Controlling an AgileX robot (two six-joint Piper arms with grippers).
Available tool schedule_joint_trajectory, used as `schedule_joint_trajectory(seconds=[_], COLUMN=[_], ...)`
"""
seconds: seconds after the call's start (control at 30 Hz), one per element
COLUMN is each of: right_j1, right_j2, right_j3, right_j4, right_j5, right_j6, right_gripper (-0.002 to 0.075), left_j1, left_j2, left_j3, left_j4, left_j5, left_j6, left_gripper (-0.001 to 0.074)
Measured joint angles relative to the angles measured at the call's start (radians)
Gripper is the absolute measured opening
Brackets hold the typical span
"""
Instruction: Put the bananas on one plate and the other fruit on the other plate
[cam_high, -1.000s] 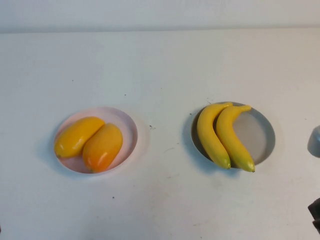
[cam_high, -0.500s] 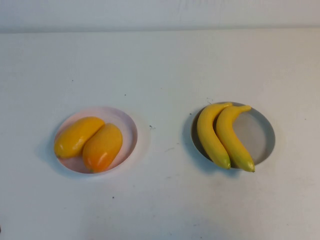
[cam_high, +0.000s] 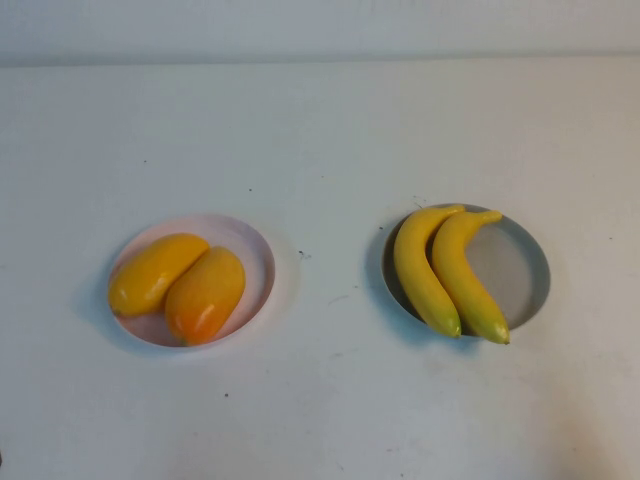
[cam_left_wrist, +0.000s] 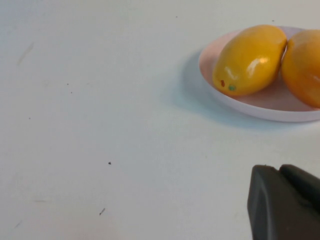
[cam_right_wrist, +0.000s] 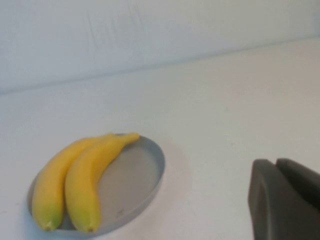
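Observation:
Two yellow bananas, one (cam_high: 418, 268) thicker than the other (cam_high: 465, 275), lie side by side on the grey-blue plate (cam_high: 530, 270) on the right. Two mango-like fruits, one yellow (cam_high: 155, 272) and one with an orange blush (cam_high: 205, 295), lie on the pale pink plate (cam_high: 255, 255) on the left. Neither gripper shows in the high view. My left gripper (cam_left_wrist: 280, 168) is shut and empty. My right gripper (cam_right_wrist: 276, 162) is shut and empty.
The white table (cam_high: 320, 140) runs back to a pale wall at the far edge. Only small dark specks (cam_high: 303, 254) mark the surface between the plates.
A second ago my right arm showed at the right edge of the high view; it has drawn back out of that view. The fruit and plates have not moved.

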Motion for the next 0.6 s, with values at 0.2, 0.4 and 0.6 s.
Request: schedule_joint_trajectory(seconds=[0.2,0.4,0.6], right_j1=[-0.002,-0.002,-0.002], right_j2=[-0.110,-0.115,-0.115], right_j3=[0.001,0.001,0.001], right_j4=[-0.019,-0.059,-0.069], right_j5=[0.046,0.108,0.140], right_j6=[0.000,0.000,0.000], right_gripper=[-0.0015,-0.0015,-0.0015], left_j1=[0.000,0.000,0.000], left_j2=[0.000,0.000,0.000], left_j3=[0.000,0.000,0.000], left_j4=[0.000,0.000,0.000], left_j5=[0.000,0.000,0.000], left_j6=[0.000,0.000,0.000], left_gripper=[-0.0004,-0.0004,-0.0004])
